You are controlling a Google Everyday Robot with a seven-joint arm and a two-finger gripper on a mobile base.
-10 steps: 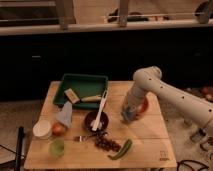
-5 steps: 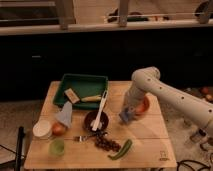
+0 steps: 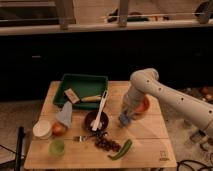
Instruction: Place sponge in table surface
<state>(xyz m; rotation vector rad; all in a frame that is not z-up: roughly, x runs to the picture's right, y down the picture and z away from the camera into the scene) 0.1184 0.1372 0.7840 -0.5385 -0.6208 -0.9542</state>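
Note:
The blue-grey sponge (image 3: pixel 123 119) sits between the fingers of my gripper (image 3: pixel 125 116), seen against the light wooden slatted table surface (image 3: pixel 145 135); I cannot tell whether it touches the wood. The gripper hangs from the white arm (image 3: pixel 150 85), which comes in from the right. It is just left of the orange-brown bowl (image 3: pixel 143 105) and right of a dark bowl (image 3: pixel 95 121). The table's dark logo (image 3: pixel 161 156) is at the near right corner.
A green tray (image 3: pixel 82 82) at the back holds a tan-brown block (image 3: pixel 71 95) and a yellow item (image 3: pixel 91 98). A white brush (image 3: pixel 102 105) leans on the dark bowl. Grapes (image 3: pixel 105 143), a green pepper (image 3: pixel 121 149), a fork (image 3: pixel 80 137), a green cup (image 3: pixel 56 147), a white cup (image 3: pixel 42 129) and a grey cloth (image 3: pixel 65 114) lie front and left.
The gripper with the sponge has moved a little sideways beside the orange-brown bowl. Nothing else has moved.

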